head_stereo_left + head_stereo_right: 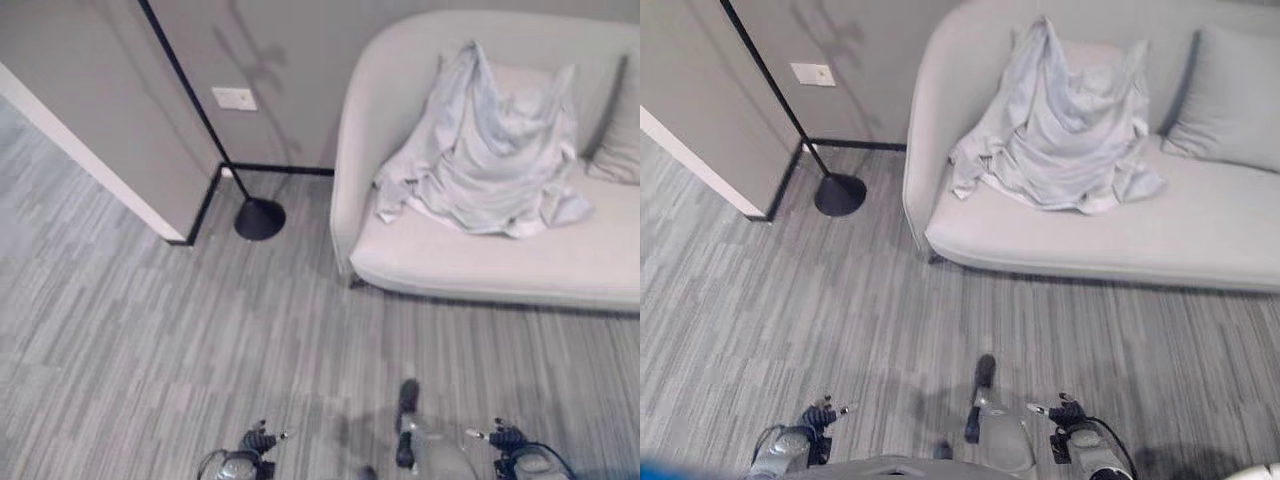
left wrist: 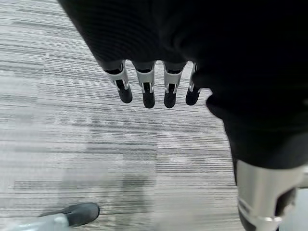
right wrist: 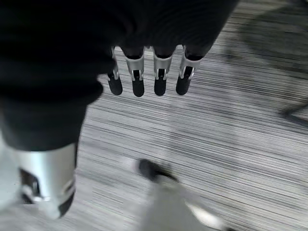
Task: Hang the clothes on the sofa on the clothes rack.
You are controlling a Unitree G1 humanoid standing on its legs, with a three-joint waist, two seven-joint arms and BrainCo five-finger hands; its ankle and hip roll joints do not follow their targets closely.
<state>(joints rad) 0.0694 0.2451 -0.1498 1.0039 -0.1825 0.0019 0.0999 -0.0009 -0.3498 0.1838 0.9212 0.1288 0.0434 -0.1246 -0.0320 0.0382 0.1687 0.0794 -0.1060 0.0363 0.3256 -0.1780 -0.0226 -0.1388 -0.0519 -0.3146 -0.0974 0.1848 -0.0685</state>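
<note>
Draped over the sofa (image 1: 480, 270) at about 1 o'clock in the left eye view: a pale blue-white garment (image 1: 485, 150), crumpled, propped against the backrest and spilling onto the seat cushion. Long axis roughly upright along the backrest, narrow peak pointing to 12 o'clock, broad hem fanned out toward 5 and 7 o'clock on the seat. One fold trailing toward the sofa's rounded arm at 8 o'clock of the garment; another corner lying flat at its 4 o'clock. Beside it at 3 o'clock, a grey cushion (image 1: 1230, 100) leaning on the backrest, apart from the cloth.

At 10 o'clock of the sofa, a thin black pole (image 1: 185, 85) slanting down to a round black base (image 1: 259, 219) on the striped grey carpet (image 1: 150, 340), just beside the wall corner. A white wall plate (image 1: 234, 98) mounted near the pole, at its 3 o'clock. Whether pole and base belong to a clothes rack cannot be told.

Left hand (image 2: 149, 89) hanging over bare carpet, fingers straight and relaxed, dark tips pointing down, grasping nothing. Right hand (image 3: 144, 79) likewise over the carpet, fingers straight in a row, released, holding nothing. Both hands well apart from the sofa and the garment, low at 6 o'clock of the scene.
</note>
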